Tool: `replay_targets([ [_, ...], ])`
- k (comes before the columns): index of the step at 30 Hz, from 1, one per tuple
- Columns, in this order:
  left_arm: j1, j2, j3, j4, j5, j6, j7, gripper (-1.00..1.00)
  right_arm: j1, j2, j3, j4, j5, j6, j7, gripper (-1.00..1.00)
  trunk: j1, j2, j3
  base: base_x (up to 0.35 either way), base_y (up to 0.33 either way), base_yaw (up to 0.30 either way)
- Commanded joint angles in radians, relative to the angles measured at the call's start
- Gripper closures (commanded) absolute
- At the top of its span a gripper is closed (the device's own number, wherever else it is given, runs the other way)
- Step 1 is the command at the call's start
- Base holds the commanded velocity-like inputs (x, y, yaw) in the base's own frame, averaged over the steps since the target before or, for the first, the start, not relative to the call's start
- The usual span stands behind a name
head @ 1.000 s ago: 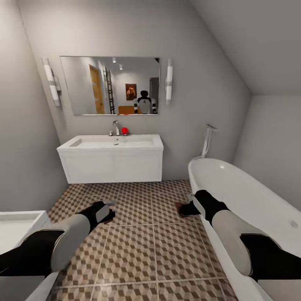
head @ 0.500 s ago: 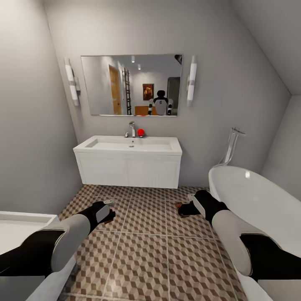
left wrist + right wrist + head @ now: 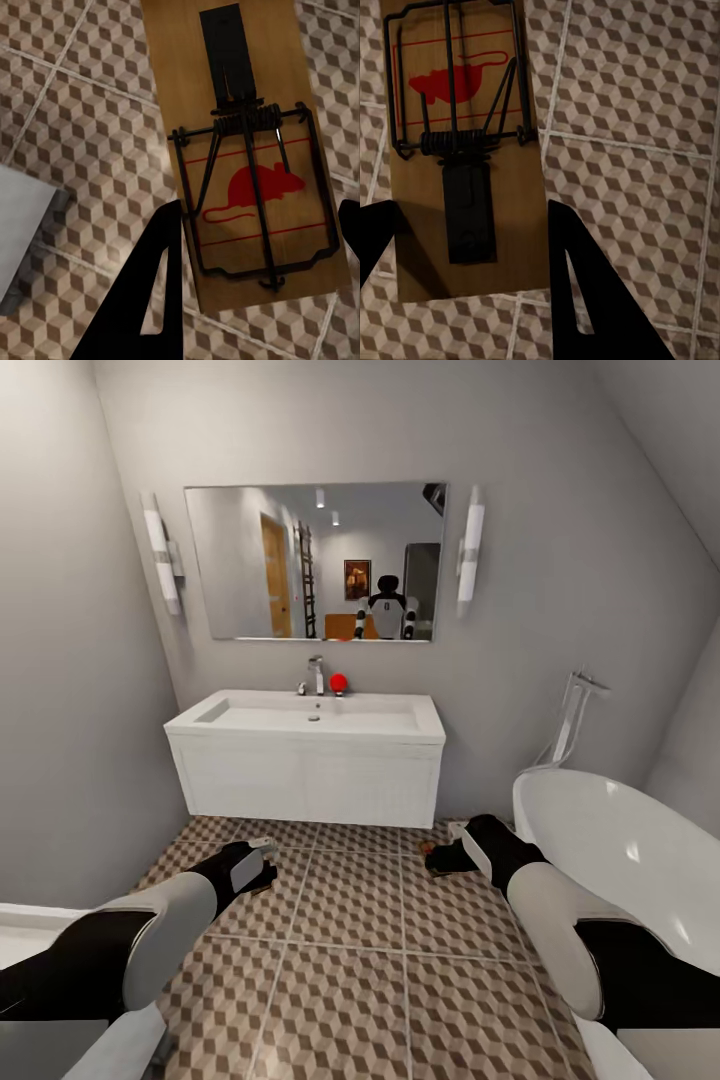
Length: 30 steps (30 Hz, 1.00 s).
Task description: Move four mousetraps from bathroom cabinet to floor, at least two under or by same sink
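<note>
My left gripper (image 3: 262, 852) is shut on a mousetrap (image 3: 247, 150), a brown board with a black wire spring and a red mouse mark, held above the cube-pattern bathroom floor (image 3: 350, 920). My right gripper (image 3: 440, 855) is shut on a second mousetrap (image 3: 465, 142), whose brown edge (image 3: 430, 849) shows at its tip. The white bathroom sink (image 3: 310, 715) with its chrome tap (image 3: 316, 674) stands straight ahead on a wall-hung vanity (image 3: 300, 780). Both grippers hover low, just in front of the vanity. The cabinet and the other mousetraps are out of view.
A white oval bathtub (image 3: 620, 850) runs along the right, close to my right arm. A white fixture's edge (image 3: 30, 920) sits at the lower left. A mirror (image 3: 315, 563) hangs over the sink and a red ball (image 3: 339, 681) lies beside the tap.
The whole view has shifted: the camera turned left and moved closer to the sink. Both arms keep the same pose, each still holding its mousetrap.
</note>
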Motion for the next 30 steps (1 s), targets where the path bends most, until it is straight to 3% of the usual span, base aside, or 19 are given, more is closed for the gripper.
replay_targets([
  [1,-0.001,0.000,0.002,-0.001,0.002,0.003,0.008,1.00,0.000,0.000,-0.002,-0.002,0.005,0.005,0.001,1.00,0.001,-0.001,-0.001,0.320,0.000,-0.021],
  [11,-0.001,0.000,0.002,-0.001,0.003,0.004,0.008,1.00,0.000,0.001,-0.001,-0.002,0.007,0.004,0.001,1.00,0.001,-0.001,-0.001,0.320,0.000,-0.095],
  [30,-0.001,0.001,0.002,-0.001,0.005,0.003,0.008,1.00,0.000,-0.004,-0.002,0.032,0.006,-0.015,0.000,1.00,0.001,-0.001,-0.001,0.320,0.000,-0.005],
])
